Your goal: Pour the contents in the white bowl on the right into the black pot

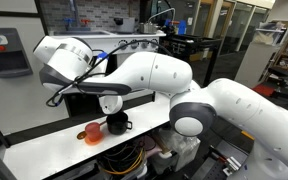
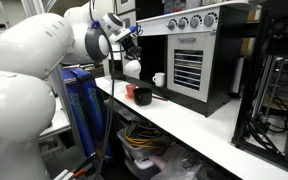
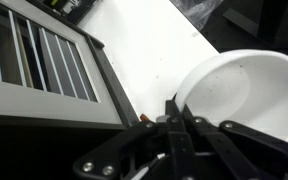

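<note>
One round white bowl (image 3: 246,95), one small round black pot (image 1: 117,124), one orange cup (image 1: 91,133) and one small white mug (image 2: 159,79) were in view, the pot and cup standing on the white tabletop (image 3: 154,40). The jaws were clamped tight on the bowl's rim, holding it in the air just above the black pot, near the black toy oven (image 2: 189,65). The bowl hung tipped, its open mouth facing the wrist camera; the pot's handle stuck out to the right in the first exterior view.
</note>
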You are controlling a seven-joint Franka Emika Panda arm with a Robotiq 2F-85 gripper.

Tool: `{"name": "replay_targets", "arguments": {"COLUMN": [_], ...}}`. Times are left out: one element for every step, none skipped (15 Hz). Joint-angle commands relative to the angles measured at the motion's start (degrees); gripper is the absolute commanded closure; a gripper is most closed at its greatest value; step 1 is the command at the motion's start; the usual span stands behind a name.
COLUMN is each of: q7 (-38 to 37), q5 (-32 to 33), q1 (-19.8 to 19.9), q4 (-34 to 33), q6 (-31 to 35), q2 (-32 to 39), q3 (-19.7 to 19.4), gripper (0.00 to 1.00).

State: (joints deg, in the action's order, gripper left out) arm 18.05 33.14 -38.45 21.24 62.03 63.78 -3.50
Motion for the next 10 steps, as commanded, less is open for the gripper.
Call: {"name": "replay_targets", "arguments": {"q7": [-1.3, -1.3, -1.5, -1.6, -1.5, -1.5, -1.5, -1.5, -1.5, -1.3], "q5": [-5.3, -6.9, -8.0, -9.5, -11.0, -12.4, -13.9, -15.4, -16.5, -17.7], "q1": [0.7, 0.9, 0.9, 1.0, 1.2, 1.3, 1.4, 1.5, 1.5, 1.6], "q4": [1.4, 1.5, 1.5, 1.3, 1.1, 0.9, 0.8, 0.8, 0.9, 0.9], "q6": [2.5, 3.5, 3.8, 4.4, 5.1, 5.5, 5.7, 5.8, 5.7, 5.7], "q2": [-2.6, -3.2, -3.4, -3.8, -4.2, -4.5, -4.8, -5.2, -5.5, -5.8], "q3": [-0.4, 0.0, 0.0, 0.4, 0.9, 1.3, 1.8, 2.2, 2.5, 3.0], "gripper": [0.99, 0.99, 0.99, 0.99, 0.99, 0.99, 0.99, 0.99, 0.99, 0.99]}}
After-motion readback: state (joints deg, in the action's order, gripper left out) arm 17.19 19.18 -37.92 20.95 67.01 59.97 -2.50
